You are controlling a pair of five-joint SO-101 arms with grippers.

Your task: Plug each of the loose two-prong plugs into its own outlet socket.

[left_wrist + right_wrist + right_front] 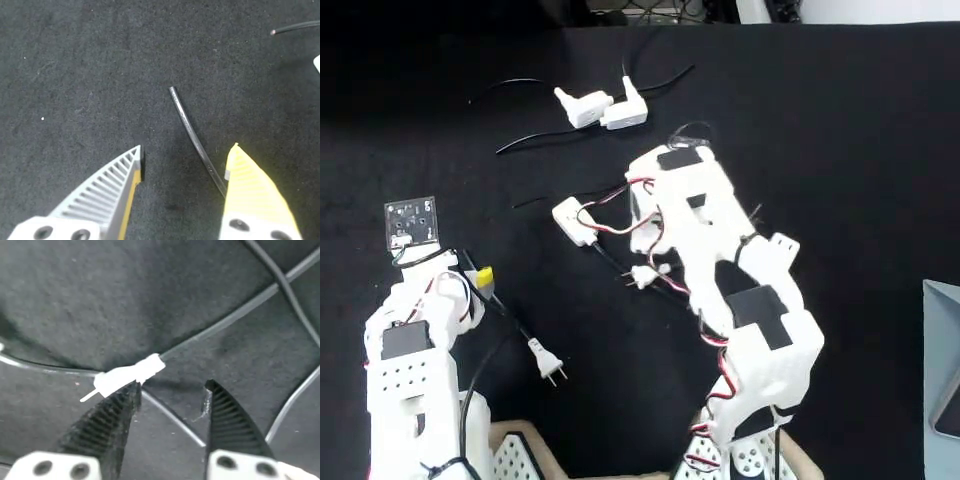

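We see right pincer [172, 384] spread, just beside white plug [131, 376] on table [60, 300]. Left pincer [187, 147] spread around black cable [192, 135], apart from white plug.

A black cloth [840, 150] covers the table [880, 60]; a grey-blue object [940, 330] sits at its right edge.

White plug [645, 275] [131, 376]: small, two thin metal prongs, corded. Lies flat and unplugged, prongs toward the high view's left.
Other plug [548, 362]: white, on a black cable [510, 318]. Flat and loose, prongs toward the near edge, well apart from every socket.
White socket [573, 220]: oblong, corded, flat. Near the white plug, not touching it.
Far white sockets [582, 108] [625, 112]: two, corded, touching each other.
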